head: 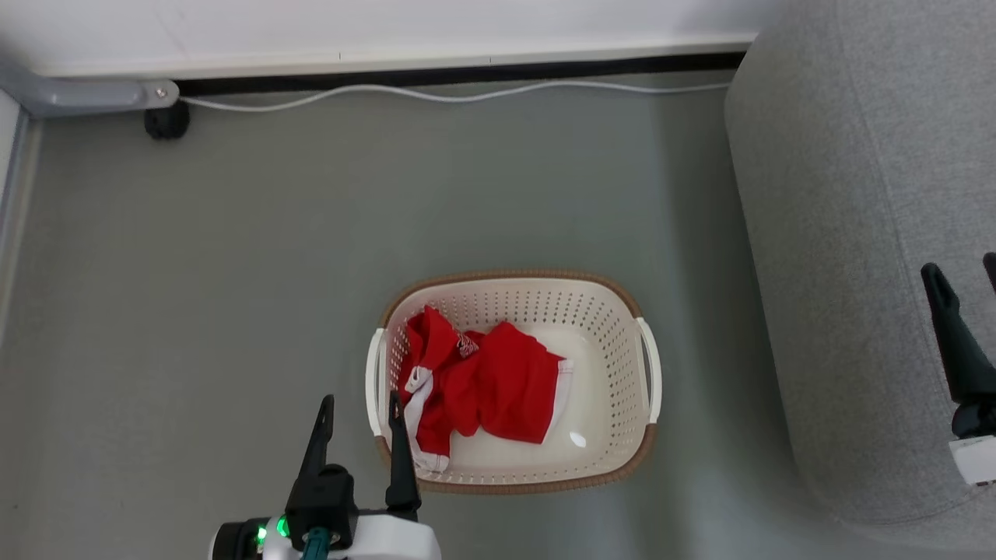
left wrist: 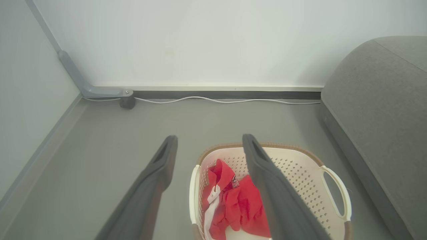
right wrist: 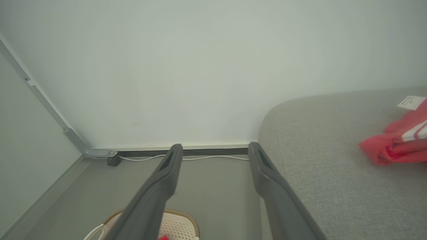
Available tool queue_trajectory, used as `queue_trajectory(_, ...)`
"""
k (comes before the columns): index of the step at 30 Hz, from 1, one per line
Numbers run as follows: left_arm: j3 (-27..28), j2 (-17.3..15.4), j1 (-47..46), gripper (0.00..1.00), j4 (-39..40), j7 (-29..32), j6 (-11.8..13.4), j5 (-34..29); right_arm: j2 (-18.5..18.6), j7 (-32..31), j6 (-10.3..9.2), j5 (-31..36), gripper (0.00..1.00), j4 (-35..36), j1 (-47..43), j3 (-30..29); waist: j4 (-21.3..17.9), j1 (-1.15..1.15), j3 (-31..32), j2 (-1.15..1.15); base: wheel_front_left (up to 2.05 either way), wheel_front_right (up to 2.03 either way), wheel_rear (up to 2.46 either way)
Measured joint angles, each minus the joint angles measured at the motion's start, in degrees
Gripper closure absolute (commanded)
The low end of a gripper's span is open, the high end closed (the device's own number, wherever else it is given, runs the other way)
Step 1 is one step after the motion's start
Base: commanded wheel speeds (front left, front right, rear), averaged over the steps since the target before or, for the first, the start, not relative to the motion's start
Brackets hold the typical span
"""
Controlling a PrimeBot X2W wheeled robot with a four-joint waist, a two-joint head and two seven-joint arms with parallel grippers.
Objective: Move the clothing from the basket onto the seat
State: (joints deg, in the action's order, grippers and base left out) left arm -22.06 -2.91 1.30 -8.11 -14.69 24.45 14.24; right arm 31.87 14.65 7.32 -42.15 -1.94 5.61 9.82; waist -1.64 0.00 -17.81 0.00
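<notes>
Clothing [head: 498, 381] in bright red with white trim lies crumpled in the left half of the basket [head: 560, 307]. It is bunched against the perforated wall by the left handle [head: 375, 381], and a white-edged fold reaches toward the near rim. The right half of the basket's floor is bare. A second red garment [right wrist: 397, 146], with white stripes and a small white tag [right wrist: 411, 102], lies on the seat [head: 856, 194]. It sits at the right edge of the right wrist view, well back from the seat's rounded corner.

The basket stands on the grey floor [head: 233, 272], near the seat on its right, with a strip of floor between them.

The left hand [head: 360, 399] hovers at the basket's near-left corner, its two dark fingers spread apart and empty. In the head view one finger crosses the rim beside the clothing and the other lies over the floor outside. Whether the finger touches the rim cannot be told. The right hand [head: 961, 268] is over the seat at the right edge of the head view, its fingers also wide apart and holding nothing.

Farther off, a white cable [head: 436, 95] trails along the foot of the pale wall [left wrist: 200, 43]. A grey bracket [head: 93, 95] with a dark foot [head: 166, 122] sits in the far left corner.
</notes>
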Motion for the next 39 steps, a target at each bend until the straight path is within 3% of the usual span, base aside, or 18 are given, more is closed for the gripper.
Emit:
queue_trajectory(8, -7.6, 0.1, -9.7, 0.0, -0.7, 0.0, 6.3, 2.1, 3.1, 0.0, 0.0, -2.3, 0.0, 5.2, 3.3, -1.3, 0.3, 0.0, -10.2, 0.0, 0.0, 0.0, 0.0)
queue_trajectory(16, -14.0, 0.1, -19.4, 0.0, -3.0, 0.0, 10.1, 3.6, 4.7, 0.0, 0.0, -2.8, 0.0, 9.6, 6.8, -0.5, 1.2, 0.0, -20.5, 0.0, 0.0, 0.0, 0.0)
queue_trajectory(29, -19.1, 0.2, -34.2, 0.0, -13.0, 0.0, 10.3, 8.6, 6.2, 0.0, 0.0, -2.8, 0.0, 14.2, 11.9, -1.0, 0.6, 0.0, -32.2, 0.0, 0.0, 0.0, 0.0)
queue_trajectory(39, -22.7, 0.3, -44.0, 0.0, -24.6, 0.0, 8.1, 16.2, 6.4, 0.0, 0.0, -2.7, 0.0, 16.0, 15.1, -0.9, -2.2, 0.0, -37.5, 0.0, 0.0, 0.0, 0.0)
